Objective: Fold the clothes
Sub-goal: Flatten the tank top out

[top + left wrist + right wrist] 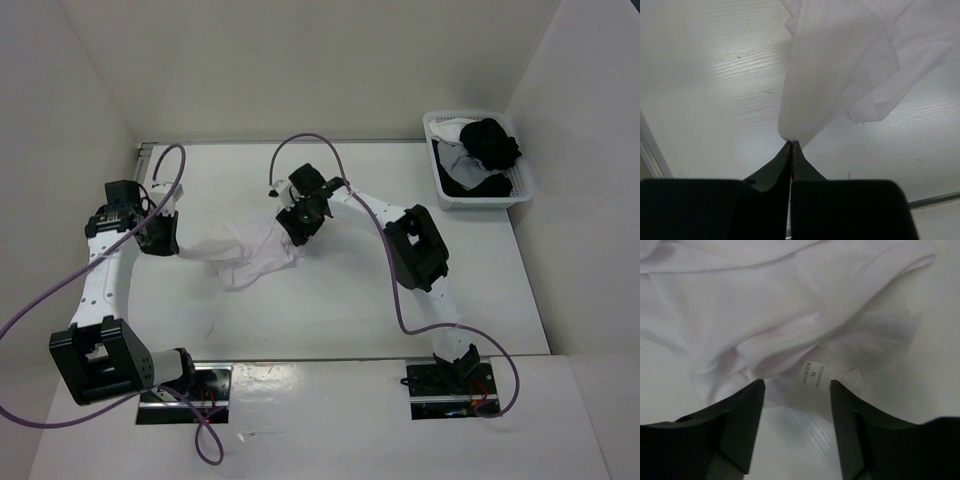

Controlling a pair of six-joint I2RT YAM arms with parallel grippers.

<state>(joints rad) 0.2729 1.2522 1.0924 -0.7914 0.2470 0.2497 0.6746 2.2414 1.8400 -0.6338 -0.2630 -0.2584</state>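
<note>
A: Pinching what, at the left pincer (791,145)?

B: Pressed together on a bunched edge of the shirt (840,65), stretching away ahead of the tips, above the table (705,90).

A: And at the right pincer (797,390)?

B: Spread wide, holding nothing. Just ahead of the tips, crumpled shirt lying on the table. Between them, a loose fold carrying the label (812,374).

A: So probably reaching for a second grip, to open the shirt out flat?

B: Looks so. Best to come straight down, straddle only the top layer beside the label rather than the whole bunch, then close firmly.

A: And on the left?

B: Hold firm, with no tugging until closed on the right. Then draw apart gently, away from each other, with the cloth low over the table. Otherwise, risk of folds dragging under or thin fabric slipping out.
</note>
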